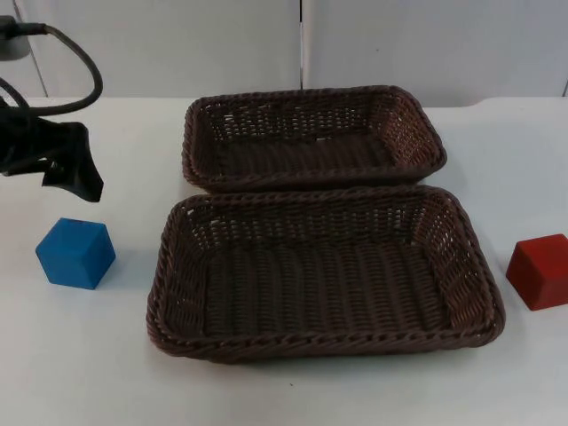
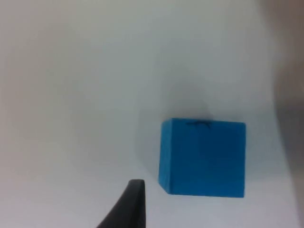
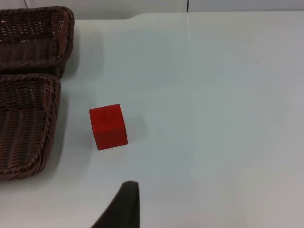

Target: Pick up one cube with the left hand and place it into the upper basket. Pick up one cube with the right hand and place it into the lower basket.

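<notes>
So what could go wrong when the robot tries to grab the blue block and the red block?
1. The left gripper hangs above and behind the blue cube, not centred over it. Coming down like that, it might bump the cube and push it away.
2. The upper basket and lower basket touch along one rim, so a cube let go near that edge could land in the wrong one.
3. The red cube sits far out at the table's right side, so the right arm might reach it badly.

top view overlooks both baskets, left wrist close above blue cube (image 2: 203,158), right wrist farther back
</notes>
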Tool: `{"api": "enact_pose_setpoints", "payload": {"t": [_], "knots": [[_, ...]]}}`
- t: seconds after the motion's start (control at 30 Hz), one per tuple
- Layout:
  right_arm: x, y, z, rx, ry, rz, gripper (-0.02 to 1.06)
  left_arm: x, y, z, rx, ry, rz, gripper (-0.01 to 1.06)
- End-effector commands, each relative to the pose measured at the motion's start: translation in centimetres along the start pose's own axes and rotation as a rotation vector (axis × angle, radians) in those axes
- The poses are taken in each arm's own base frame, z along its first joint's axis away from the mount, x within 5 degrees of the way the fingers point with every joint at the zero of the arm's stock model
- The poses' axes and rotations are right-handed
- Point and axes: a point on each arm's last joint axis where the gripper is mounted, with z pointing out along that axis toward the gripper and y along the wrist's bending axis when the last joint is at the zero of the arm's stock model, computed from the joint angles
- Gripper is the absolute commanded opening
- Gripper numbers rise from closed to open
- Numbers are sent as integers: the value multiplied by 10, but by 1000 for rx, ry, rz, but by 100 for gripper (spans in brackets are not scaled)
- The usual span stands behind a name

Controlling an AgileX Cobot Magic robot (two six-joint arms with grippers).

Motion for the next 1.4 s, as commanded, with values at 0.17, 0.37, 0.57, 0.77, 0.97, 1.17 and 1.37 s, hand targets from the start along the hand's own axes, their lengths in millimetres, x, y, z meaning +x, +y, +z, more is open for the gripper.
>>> {"api": "enact_pose_setpoints", "payload": {"t": [0.17,0.37,0.57,0.77,0.97,1.17,1.37], "knots": [[0,0,0,3,-7,-6,105,-3,3,14,-3,-10,3,105],[0,0,0,3,-7,-6,105,-1,5,26,-3,8,26,105],[0,0,0,3,-7,-6,105,4,9,48,-11,43,17,105],[0,0,0,3,-7,-6,105,9,15,65,-36,50,36,105],[0,0,0,3,-7,-6,105,14,19,82,-58,59,25,105],[0,0,0,3,-7,-6,105,18,21,90,-66,70,21,105],[0,0,0,3,-7,-6,105,18,22,95,-61,78,1,105]]}}
